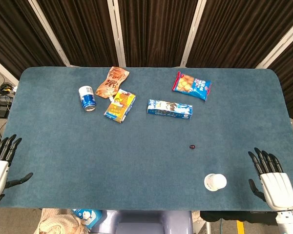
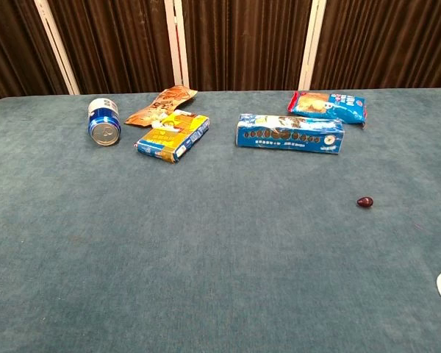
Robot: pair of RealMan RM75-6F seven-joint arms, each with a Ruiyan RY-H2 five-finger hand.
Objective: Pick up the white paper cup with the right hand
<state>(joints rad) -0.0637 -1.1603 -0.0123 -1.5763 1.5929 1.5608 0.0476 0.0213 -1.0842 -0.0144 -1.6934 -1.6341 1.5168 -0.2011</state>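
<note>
A: Where does everything lie, starting from the left?

B: The left hand (image 1: 1,163) hovers over the near left edge of the bench (image 1: 146,146), fingers apart, holding nothing; well beyond it a blue can (image 1: 87,98) lies on its side, then a brown snack packet (image 1: 112,82) and a yellow box (image 1: 120,105) just beside it; further right a blue biscuit box (image 1: 169,108) and a blue snack bag (image 1: 192,86); nearer us a small dark object (image 1: 193,146), too small to identify.

A: And the white paper cup (image 1: 215,182)?

B: Near the front edge, right of centre, apparently upside down; the right hand (image 1: 273,180) sits just to its right, fingers spread and empty, apart from the cup.

A: How should the grasp go?

B: I'd judge: bring the right hand leftward at mid-height of the cup, thumb on one side, fingers on the other; close gently, since a paper cup likely crushes or tips easily; lift straight up.

A: Anything in the way?

B: Nothing between hand and cup; the dark object lies beyond it, and the packets are well apart.
</note>
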